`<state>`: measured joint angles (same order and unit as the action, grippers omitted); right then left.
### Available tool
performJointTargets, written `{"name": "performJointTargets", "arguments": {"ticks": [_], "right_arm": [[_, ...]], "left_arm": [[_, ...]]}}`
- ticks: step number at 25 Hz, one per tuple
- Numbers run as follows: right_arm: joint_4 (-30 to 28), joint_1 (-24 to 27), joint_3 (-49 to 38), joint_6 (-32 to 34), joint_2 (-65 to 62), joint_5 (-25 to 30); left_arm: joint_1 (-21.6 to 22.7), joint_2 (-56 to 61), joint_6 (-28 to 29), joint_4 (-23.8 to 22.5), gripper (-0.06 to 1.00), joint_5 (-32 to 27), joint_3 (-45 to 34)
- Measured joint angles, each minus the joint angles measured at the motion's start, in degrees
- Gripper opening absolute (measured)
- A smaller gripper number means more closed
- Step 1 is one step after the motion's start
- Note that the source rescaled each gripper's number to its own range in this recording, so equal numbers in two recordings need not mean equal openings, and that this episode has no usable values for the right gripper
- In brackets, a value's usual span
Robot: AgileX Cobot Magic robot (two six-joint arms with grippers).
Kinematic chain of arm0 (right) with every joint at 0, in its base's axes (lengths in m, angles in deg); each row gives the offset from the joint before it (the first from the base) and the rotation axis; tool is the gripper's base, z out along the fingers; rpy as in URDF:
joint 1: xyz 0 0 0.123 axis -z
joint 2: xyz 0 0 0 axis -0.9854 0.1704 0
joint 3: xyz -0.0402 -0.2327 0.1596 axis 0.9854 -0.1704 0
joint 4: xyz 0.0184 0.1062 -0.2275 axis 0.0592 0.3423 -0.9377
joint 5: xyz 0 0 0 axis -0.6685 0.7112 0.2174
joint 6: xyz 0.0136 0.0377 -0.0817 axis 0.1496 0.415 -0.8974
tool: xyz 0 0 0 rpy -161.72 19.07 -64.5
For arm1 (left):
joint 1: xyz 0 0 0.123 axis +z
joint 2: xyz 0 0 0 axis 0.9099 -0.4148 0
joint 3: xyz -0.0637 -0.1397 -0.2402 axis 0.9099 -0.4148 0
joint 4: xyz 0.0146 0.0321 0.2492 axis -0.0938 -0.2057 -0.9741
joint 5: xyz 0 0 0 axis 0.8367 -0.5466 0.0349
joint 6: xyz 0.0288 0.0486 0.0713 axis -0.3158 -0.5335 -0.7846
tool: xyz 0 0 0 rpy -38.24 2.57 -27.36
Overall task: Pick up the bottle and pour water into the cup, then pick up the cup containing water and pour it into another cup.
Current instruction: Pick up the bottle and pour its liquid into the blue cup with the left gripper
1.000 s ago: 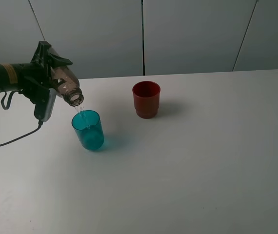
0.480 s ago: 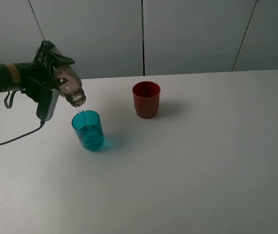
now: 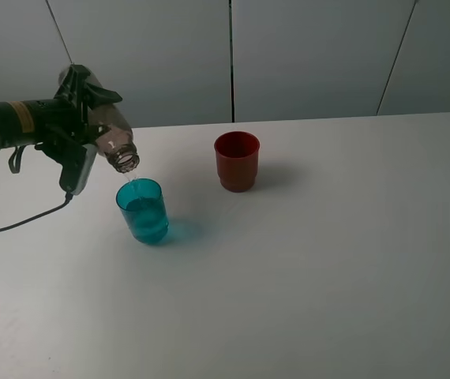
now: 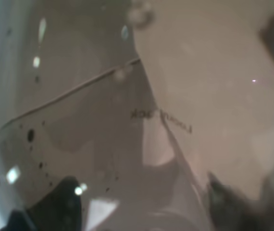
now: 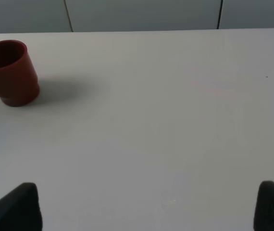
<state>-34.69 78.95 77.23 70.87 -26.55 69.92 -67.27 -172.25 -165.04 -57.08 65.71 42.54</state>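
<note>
Left gripper: clamped on the bottle, jaws closed around its body, one finger above and one below as the exterior high view shows it. The arm reaches in from the left edge, held off the bench.

Bottle: tipped well past level, with its open mouth pointing down and to the right, just above the rim of the teal cup. The mouth and the rim are apart. I cannot tell whether a thin thread of water runs between them. In the left wrist view the tinted plastic fills almost the whole picture, with droplets on the wall and faint printed lettering. The gripper's dark fingers press in at the lower corners.

Teal cup: upright on the bench, directly under the bottle mouth, with water in it.

Red cup: upright on the bench, farther back and to the right of the teal cup, well apart from it. Nothing touches it.

Right gripper: out of the exterior high view. In the right wrist view its two dark fingertips sit at opposite lower corners, spread wide, with only bare bench between them. It holds nothing, and the red cup is well off to one side.

A black cable trails from the left arm across the bench.
</note>
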Motion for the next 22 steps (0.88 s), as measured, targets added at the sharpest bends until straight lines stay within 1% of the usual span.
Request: {"name": "performJointTargets", "arguments": {"ticks": [19,22], "right_arm": [[0.00,0.00,0.00,0.00,0.00,0.00],[0.00,0.00,0.00,0.00,0.00,0.00]], "left_arm": [[-1.98,0.00,-3.28,0.41,0.02,0.13,0.00],[-2.20,0.00,-4.91,0.41,0.02,0.13,0.00]]}}
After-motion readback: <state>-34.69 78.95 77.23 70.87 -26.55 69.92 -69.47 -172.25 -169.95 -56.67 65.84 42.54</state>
